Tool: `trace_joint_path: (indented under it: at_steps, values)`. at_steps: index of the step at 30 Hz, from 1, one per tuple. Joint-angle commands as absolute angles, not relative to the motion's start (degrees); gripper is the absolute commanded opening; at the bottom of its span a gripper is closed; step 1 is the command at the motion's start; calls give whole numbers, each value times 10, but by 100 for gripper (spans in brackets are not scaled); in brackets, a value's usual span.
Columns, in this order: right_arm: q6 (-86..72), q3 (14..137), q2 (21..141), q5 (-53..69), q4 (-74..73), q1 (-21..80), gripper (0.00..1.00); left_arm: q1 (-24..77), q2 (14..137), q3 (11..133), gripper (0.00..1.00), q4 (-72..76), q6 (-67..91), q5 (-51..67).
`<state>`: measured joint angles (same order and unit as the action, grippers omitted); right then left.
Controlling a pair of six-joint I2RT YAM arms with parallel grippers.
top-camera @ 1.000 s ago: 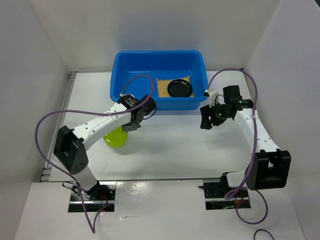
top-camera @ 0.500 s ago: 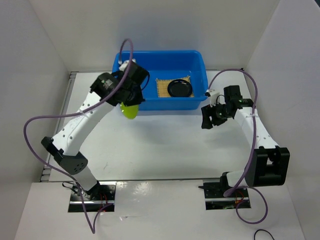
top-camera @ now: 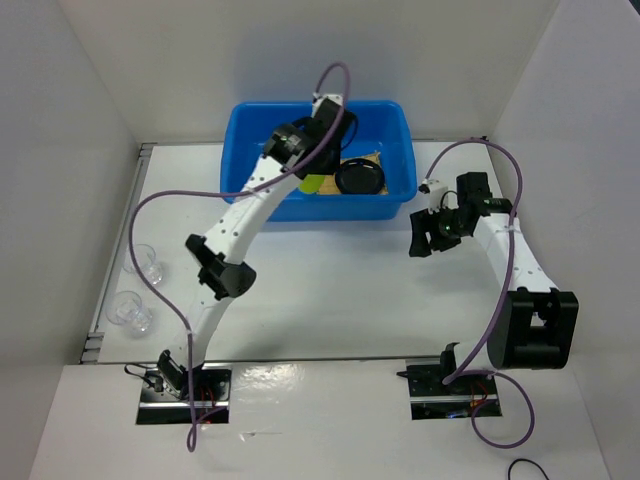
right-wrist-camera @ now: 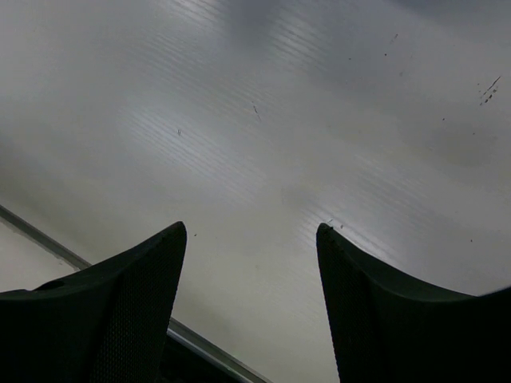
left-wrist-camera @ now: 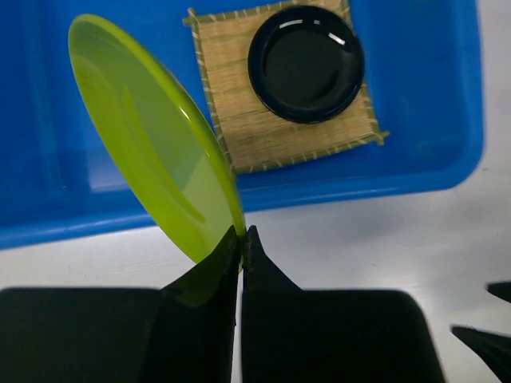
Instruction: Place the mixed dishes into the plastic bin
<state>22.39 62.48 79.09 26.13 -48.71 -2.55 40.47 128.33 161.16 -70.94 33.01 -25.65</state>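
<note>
The blue plastic bin stands at the back of the table. Inside it the tan bamboo mat lies flat with the small black plate on it, and both show in the left wrist view, the black plate at the top. My left gripper is shut on the rim of the lime-green plate, holding it tilted on edge above the bin's near wall. Two clear cups stand at the table's left edge. My right gripper is open and empty over bare table.
White walls enclose the table on the left, back and right. A metal rail runs along the table's left edge beside the cups. The left arm's purple cable loops over the left half of the table.
My left arm has lifted the green plate from the table's left middle and swung it up and right over the bin. The cups came into view. The right arm barely moved.
</note>
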Motion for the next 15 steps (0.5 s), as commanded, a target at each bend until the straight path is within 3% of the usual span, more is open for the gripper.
trace_joint_path:
  at_steps: [1, 10, 15]
  values:
    - [228, 623, 791, 273, -467, -30, 71, 410, 1342, 1658, 0, -669, 284, -286]
    - [233, 628, 808, 279, -472, -49, 71, 410, 1463, 1744, 0, -535, 211, -308]
    - [233, 628, 808, 284, -472, -54, 71, 410, 1527, 1784, 0, -499, 205, -253]
